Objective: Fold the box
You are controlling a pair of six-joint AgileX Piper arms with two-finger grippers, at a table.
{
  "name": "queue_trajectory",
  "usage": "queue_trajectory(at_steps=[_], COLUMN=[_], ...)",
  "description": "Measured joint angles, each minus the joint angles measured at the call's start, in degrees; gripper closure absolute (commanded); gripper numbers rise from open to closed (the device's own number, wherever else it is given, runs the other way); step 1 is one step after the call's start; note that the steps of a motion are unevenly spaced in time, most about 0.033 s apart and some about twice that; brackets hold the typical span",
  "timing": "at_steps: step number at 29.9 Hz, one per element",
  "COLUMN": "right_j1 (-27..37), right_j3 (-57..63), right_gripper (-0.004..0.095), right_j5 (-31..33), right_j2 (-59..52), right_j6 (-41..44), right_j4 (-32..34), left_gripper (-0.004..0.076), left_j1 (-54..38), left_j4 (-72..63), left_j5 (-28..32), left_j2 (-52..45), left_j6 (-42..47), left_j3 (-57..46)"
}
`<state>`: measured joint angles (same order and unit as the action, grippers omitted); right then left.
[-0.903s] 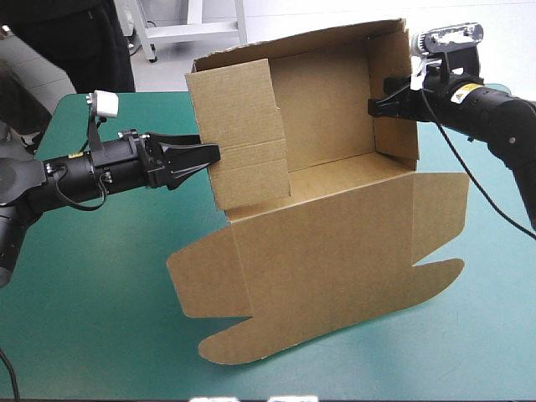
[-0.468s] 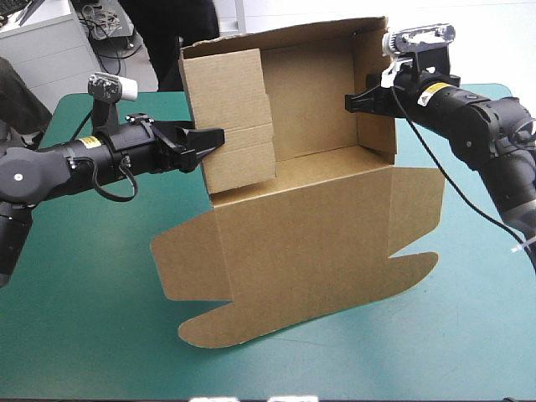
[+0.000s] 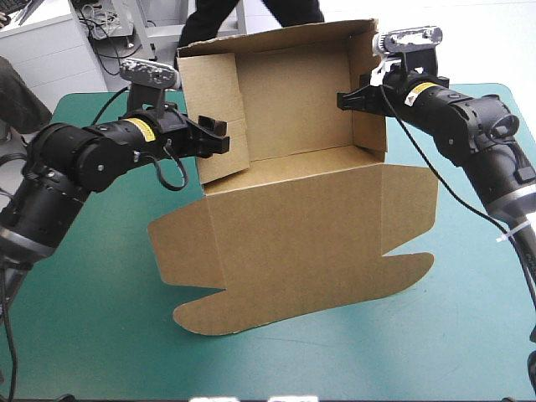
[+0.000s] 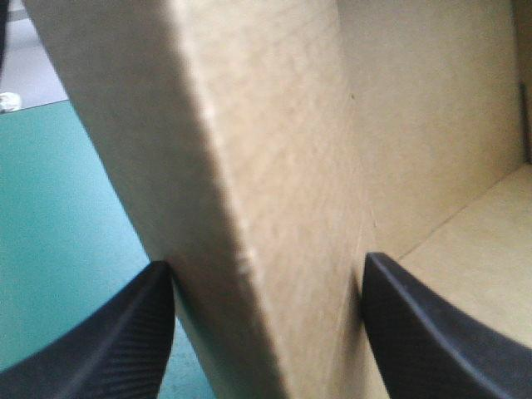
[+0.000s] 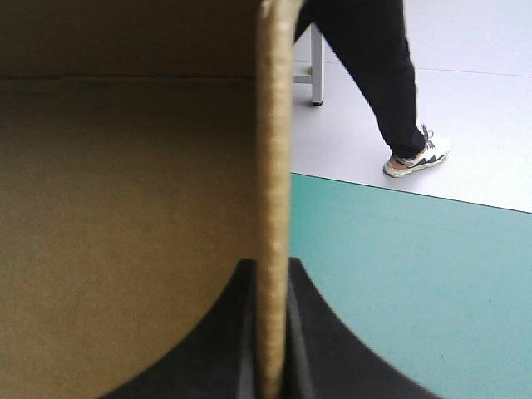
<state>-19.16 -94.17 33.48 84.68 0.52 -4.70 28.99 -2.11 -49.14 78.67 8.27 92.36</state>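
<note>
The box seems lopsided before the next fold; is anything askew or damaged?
On the box, the left wall leans inward, the left end effector straddling it; the right wall, pinched by the right end effector, stands straight. No damage shows.

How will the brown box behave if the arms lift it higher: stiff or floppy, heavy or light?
Probably light: the right gripper, pinching one thin wall, seems to help hold the box tilted up. Likely stiff within panels: the wide lid slopes to the table without sagging. It may hinge at its creases, so the lid could swing.
</note>
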Motion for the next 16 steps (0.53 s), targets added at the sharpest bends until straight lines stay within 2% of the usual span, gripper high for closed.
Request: queue_trajectory(at_steps=[2,5,13,16], right_j1=[0.0,0.0,0.05,0.11], right_j3=[0.0,0.0,0.0,0.0], right_gripper=[0.0924,0.0924,0.0924,0.0925], right_j5=[-0.2,-0.25,0.48,1.98], right_j2=[0.17,0.17,0.22,0.22], right_j6=[0.5,1.26,2.0,2.5], right_j4=[0.37,0.91,2.43,2.71], left_gripper=[0.0297,0.0368,0.0742,0.0754], left_j1=[2.36,4.37,5.11,4.79], left_j4=[6.99,13.19,17.11,18.15], left_j5=[-1.08,-1.95,-1.29,-0.56], left_j2=[1.75,3.55,5.27,5.96], left_j6=[4.91,10.53,16.24,17.69], left_j3=[1.44,2.67,3.14,3.14])
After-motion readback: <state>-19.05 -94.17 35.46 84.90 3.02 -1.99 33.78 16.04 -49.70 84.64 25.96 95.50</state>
